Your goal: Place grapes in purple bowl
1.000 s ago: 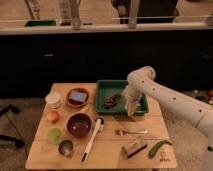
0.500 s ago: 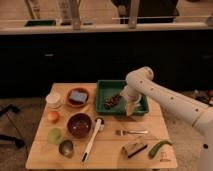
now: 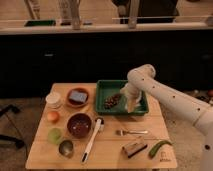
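The grapes point(image 3: 112, 100), a dark reddish-purple bunch, lie in the green tray point(image 3: 107, 87) at the back of the wooden table. My gripper point(image 3: 131, 104) hangs from the white arm over the right part of the tray, just right of the grapes and pointing down. The purple bowl point(image 3: 79, 124) stands on the table in front of and left of the tray, with nothing in it.
An orange-brown bowl with a blue sponge point(image 3: 77, 96) and a white cup point(image 3: 53, 99) stand at the back left. An orange fruit point(image 3: 53, 116), green fruit point(image 3: 55, 134) and metal cup point(image 3: 65, 147) line the left side. A white brush point(image 3: 92, 140), fork point(image 3: 132, 132), brown block point(image 3: 135, 148) and green vegetable point(image 3: 159, 148) lie in front.
The gripper has shifted only slightly over the tray, staying beside the grapes. The grapes have stayed in the tray.
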`<state>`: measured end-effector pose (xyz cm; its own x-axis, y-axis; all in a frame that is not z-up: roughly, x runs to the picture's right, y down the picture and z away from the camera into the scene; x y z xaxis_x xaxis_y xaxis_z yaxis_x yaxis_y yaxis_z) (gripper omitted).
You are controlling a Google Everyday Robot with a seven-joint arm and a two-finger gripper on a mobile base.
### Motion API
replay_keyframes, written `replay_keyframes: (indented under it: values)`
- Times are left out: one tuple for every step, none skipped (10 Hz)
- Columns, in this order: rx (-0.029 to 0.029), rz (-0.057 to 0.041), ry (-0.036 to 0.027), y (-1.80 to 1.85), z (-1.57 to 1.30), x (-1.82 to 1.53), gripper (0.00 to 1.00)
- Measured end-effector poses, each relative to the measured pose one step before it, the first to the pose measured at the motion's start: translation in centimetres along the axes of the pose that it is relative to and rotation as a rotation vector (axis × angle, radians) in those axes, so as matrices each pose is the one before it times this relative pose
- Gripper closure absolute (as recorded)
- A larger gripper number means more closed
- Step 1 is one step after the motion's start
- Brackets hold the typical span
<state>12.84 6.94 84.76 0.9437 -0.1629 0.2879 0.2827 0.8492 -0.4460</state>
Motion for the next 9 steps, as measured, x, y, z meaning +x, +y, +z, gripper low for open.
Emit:
replay_keyframes:
  values:
    - [0.00615,-0.02213,0.00439,-0.660,-0.206,0.066,0.20]
    - [0.00275,-0.01672,0.00202,-0.473,-0.130,0.032,0.20]
    - [0.00032,-0.02781,0.00023,-0.633,-0.002,-0.193,0.20]
    - [-0.00551,-0.03245,-0.00031,-0.613,0.256,-0.360,0.20]
    - [-0.00492,-0.01650,-0.00048,-0.317,0.195,-0.200,0.20]
    - [-0.01335,-0.03263,-0.00232,-0.650,0.544,-0.412,0.20]
    - [-0.01349,-0.02077,-0.00297,-0.383,0.534,-0.312,0.20]
    - [-0.00938,-0.01339,-0.00225,-0.302,0.426,-0.223,0.20]
    - [-0.01754,-0.01740,-0.00280,-0.416,0.778,-0.318,0.20]
